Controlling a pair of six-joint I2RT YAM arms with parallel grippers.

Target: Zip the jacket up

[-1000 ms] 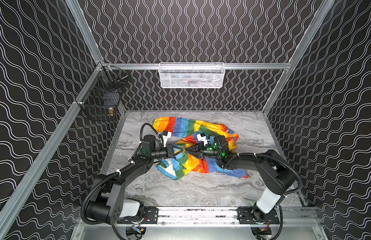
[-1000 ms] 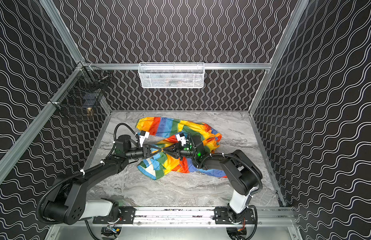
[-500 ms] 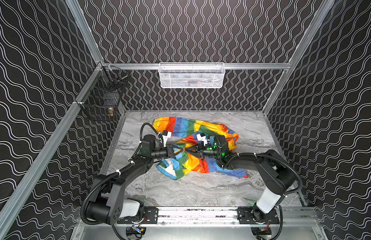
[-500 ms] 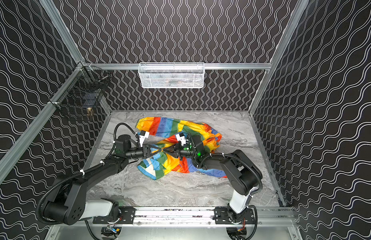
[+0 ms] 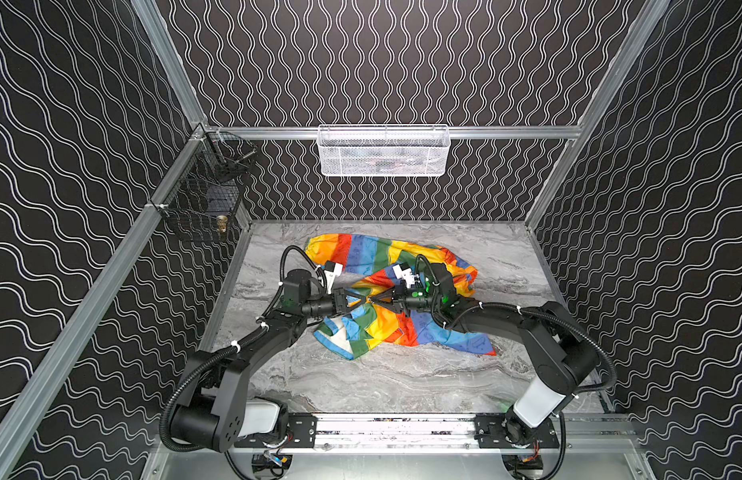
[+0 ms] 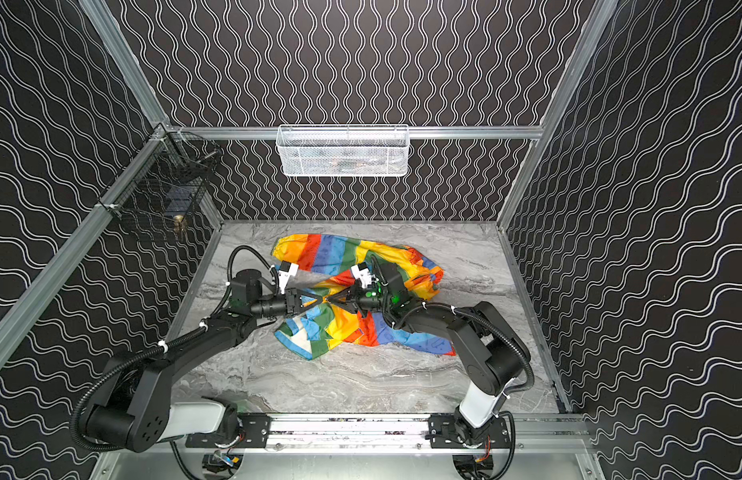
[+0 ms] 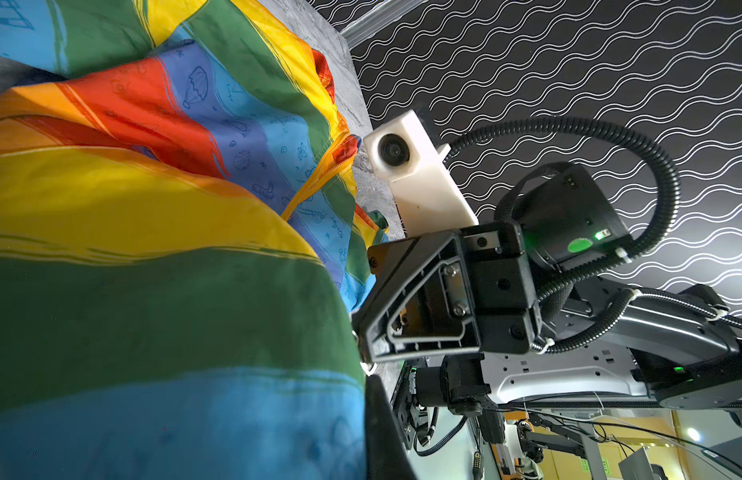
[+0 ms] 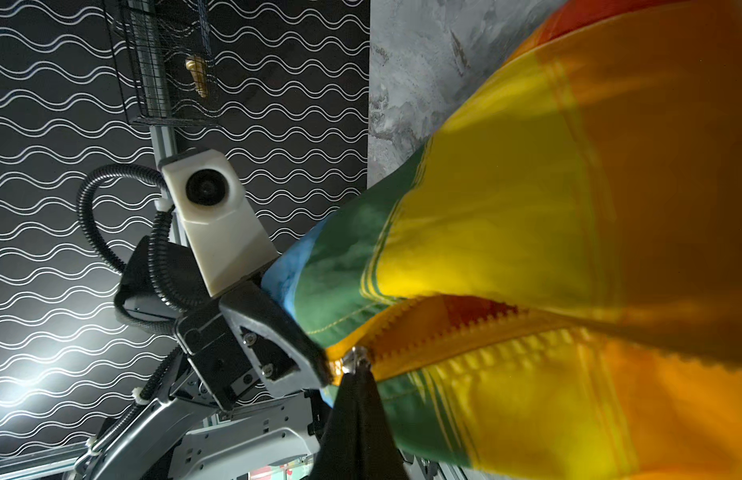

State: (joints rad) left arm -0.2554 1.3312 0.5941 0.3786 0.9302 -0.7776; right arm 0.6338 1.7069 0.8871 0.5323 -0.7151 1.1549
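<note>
1. The right gripper (image 5: 374, 299) has just pinched shut, apparently on the zipper pull (image 8: 354, 358).
2. The left gripper (image 5: 358, 300) stays clenched on the jacket (image 5: 386, 328), which lies crumpled mid-frame in both top views.
3. The zipper (image 8: 465, 330) gapes open, so pulling can likely begin.

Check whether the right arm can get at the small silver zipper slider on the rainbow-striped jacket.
Likely yes: the right tool, shut, sits at the small silver metal zipper slider, apparently pinching it. The left tool clamps the rainbow-striped shiny jacket beside it without covering it.
</note>
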